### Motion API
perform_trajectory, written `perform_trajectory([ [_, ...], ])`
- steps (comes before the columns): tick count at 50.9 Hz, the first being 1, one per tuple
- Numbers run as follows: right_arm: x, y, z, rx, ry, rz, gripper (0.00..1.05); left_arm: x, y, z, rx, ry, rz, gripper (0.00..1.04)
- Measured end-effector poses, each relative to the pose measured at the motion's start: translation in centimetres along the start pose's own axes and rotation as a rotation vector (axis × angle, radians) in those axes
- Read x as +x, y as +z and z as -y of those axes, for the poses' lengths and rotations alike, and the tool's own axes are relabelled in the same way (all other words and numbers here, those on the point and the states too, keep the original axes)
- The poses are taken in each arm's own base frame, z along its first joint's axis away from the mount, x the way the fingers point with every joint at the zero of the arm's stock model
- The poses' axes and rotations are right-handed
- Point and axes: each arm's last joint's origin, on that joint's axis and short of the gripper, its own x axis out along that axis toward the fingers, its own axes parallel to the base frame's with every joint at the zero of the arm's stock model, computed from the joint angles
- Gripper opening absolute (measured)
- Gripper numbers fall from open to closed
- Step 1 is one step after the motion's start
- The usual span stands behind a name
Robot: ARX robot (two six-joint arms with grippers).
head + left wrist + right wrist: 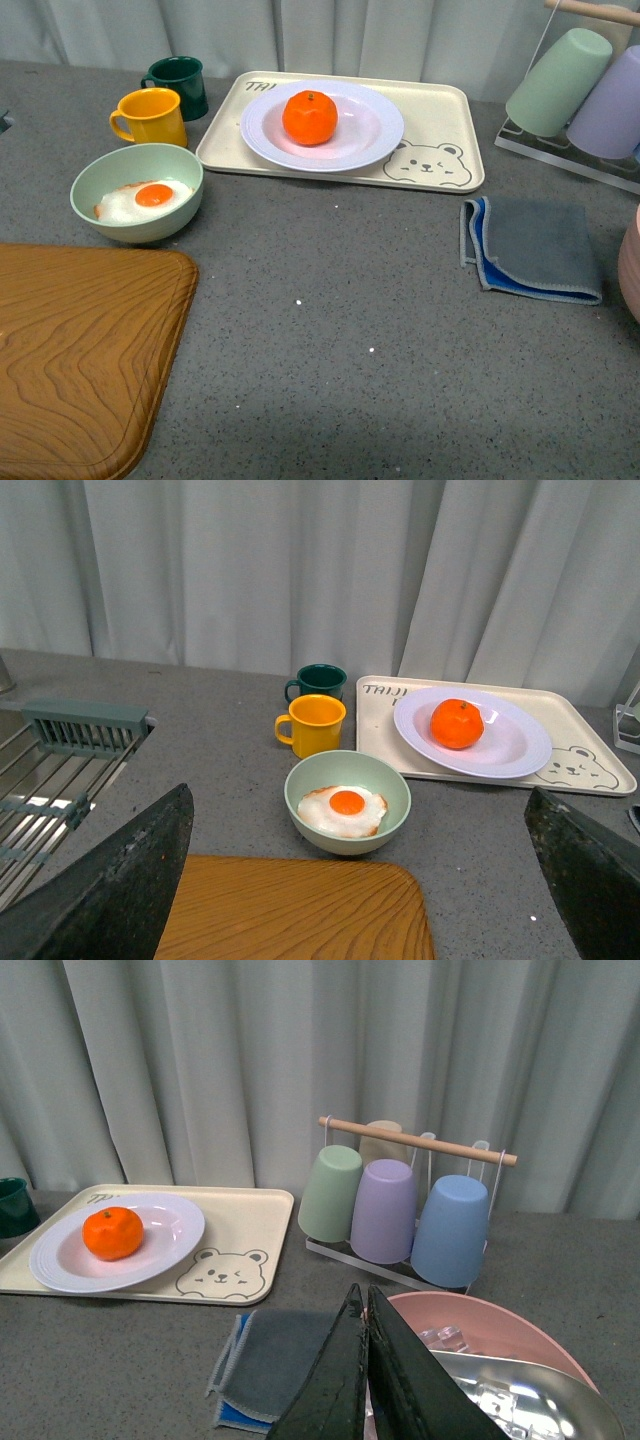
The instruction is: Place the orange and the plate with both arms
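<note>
Right now the left gripper [355, 880] is showing its fingers [110, 880] spread wide apart in the left wrist view, with nothing between them, and it is hanging well back from everything on the counter. The right gripper [365, 1360] is holding its fingers [335, 1380] pressed together, tips touching, gripping nothing. Neither arm is appearing in the front view.

Further out, the orange [310, 117] is sitting near the middle of the plate [375, 125], and the plate is lying on the cream bear tray [440, 165] at the far side of the counter. Near the left gripper, the pale green bowl [390, 785] with the fried egg [345, 810] is standing between it and the tray, with the yellow mug [312, 723] and dark green mug [320, 680] just behind. Below the right gripper a folded grey cloth [265, 1360] and a pink bowl [480, 1320] are lying close.

As I judge it, the round orange is liable to roll if the plate is tilted or jolted while it is being lifted. A left arm reaching straight ahead is risking a knock against the green bowl or mugs. The right fingers, being closed, are needing to open before any grasp; otherwise they are simply going to push the plate along the tray.
</note>
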Motion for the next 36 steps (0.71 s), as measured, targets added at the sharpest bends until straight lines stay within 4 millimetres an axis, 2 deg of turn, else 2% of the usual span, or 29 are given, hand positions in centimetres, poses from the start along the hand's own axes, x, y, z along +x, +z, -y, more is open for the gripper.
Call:
perform_trajectory([
  [36, -1.4, 0.0, 0.0, 0.0, 0.0, 0.003, 0.01, 0.0, 0.0, 0.0, 0.0, 0.0, 0.0, 0.98],
])
